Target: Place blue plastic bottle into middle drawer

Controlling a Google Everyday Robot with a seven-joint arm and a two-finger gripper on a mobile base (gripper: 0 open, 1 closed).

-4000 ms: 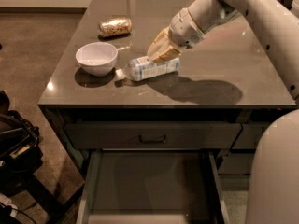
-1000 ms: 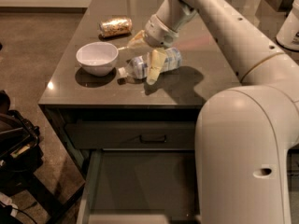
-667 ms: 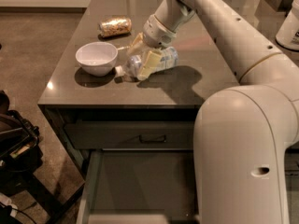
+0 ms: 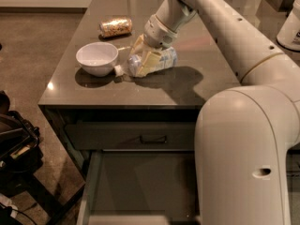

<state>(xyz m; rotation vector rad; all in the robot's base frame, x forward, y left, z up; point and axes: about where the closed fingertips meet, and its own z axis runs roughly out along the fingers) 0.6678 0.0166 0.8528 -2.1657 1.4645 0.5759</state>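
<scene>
The blue plastic bottle lies on its side on the dark countertop, its white cap pointing left toward the bowl. My gripper reaches down from the upper right and its pale fingers are closing around the bottle's middle, one in front and one behind. The bottle still rests on the counter. The middle drawer is pulled open below the counter's front edge, with a dark flat floor and a lighter left wall.
A white bowl stands just left of the bottle's cap. A gold crinkled can lies behind it. The shallow top drawer with a small bar handle is shut. My arm's large body covers the drawer's right side. Dark gear sits on the floor at left.
The fingers have drawn in from a wide spread around the bottle and are still closing on it. The bottle has turned slightly and stays on the counter.
</scene>
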